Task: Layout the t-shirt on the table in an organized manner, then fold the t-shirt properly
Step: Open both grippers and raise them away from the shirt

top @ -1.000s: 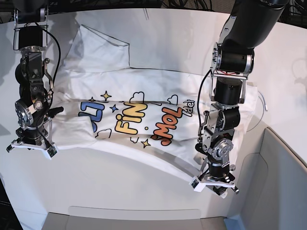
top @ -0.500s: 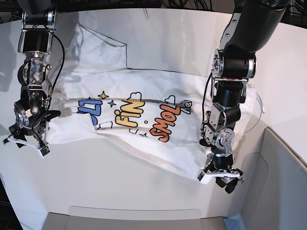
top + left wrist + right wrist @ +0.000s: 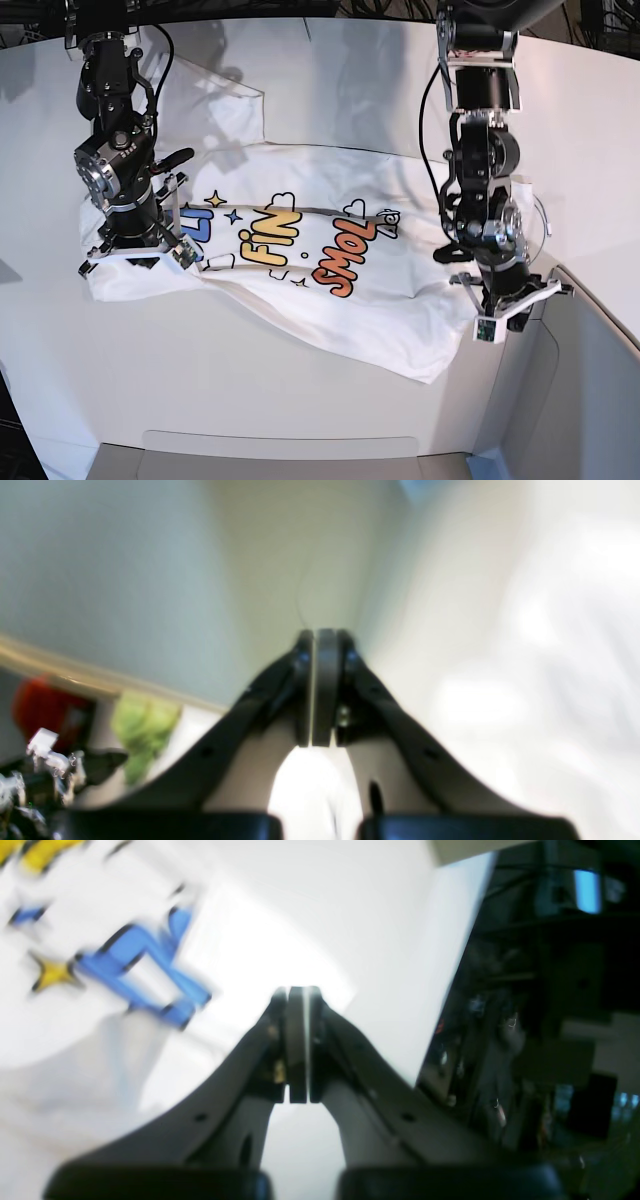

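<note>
1. The t-shirt [image 3: 300, 270] lay print-up, rumpled, on the white desk [image 3: 250, 400].
2. The left claw [image 3: 510, 315] was pressed together, holding nothing.
3. The right claw [image 3: 135, 255] was likewise pressed together, above the shirt's edge.

We see a soft white cloth t-shirt [image 3: 300, 270], matt and rumpled, its blue, yellow and orange print flat and slightly glossy. It lies on a smooth white bench [image 3: 250, 400] with a faint sheen. The left end effector [image 3: 322, 690] and right end effector [image 3: 297, 1045] look like matt black plastic.
</note>
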Available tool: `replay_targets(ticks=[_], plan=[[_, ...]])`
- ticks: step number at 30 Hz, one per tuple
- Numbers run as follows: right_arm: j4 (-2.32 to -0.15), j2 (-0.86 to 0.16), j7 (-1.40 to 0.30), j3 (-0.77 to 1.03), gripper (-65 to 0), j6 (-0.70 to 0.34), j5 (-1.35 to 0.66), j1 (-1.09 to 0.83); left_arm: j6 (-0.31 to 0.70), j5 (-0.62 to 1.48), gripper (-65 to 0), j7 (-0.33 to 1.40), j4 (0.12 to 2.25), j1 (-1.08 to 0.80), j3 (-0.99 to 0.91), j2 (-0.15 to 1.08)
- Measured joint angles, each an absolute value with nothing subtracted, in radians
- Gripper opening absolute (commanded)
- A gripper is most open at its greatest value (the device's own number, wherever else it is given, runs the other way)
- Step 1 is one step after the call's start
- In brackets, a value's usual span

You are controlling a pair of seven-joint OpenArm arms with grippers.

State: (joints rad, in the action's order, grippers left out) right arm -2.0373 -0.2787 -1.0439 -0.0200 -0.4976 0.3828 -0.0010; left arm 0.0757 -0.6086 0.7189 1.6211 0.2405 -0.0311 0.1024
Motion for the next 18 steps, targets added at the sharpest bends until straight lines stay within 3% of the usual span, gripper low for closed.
replay_targets(ticks=[3,8,12,18], plan=[[-2.037,-0.235,-1.123,-0.034,-65.0,-0.529,0.395,-0.058,0.111,-0.55,-65.0,0.717,1.727,0.176,-0.176,0.109],[-2.035,-0.227,-1.122,-0.04,-65.0,-0.554,0.375,-0.148,0.115,-0.331,-65.0,0.813,1.703,0.121,-0.485,0.12],[-2.035,-0.238,-1.129,-0.034,-65.0,-0.554,0.392,-0.197,0.315,-0.07,-65.0,1.025,1.648,0.129,-0.628,0.183],[-2.035,-0.235,-1.125,-0.034,-65.0,-0.554,0.395,-0.209,0.496,0.16,-65.0,1.189,1.626,0.157,-0.712,0.289]])
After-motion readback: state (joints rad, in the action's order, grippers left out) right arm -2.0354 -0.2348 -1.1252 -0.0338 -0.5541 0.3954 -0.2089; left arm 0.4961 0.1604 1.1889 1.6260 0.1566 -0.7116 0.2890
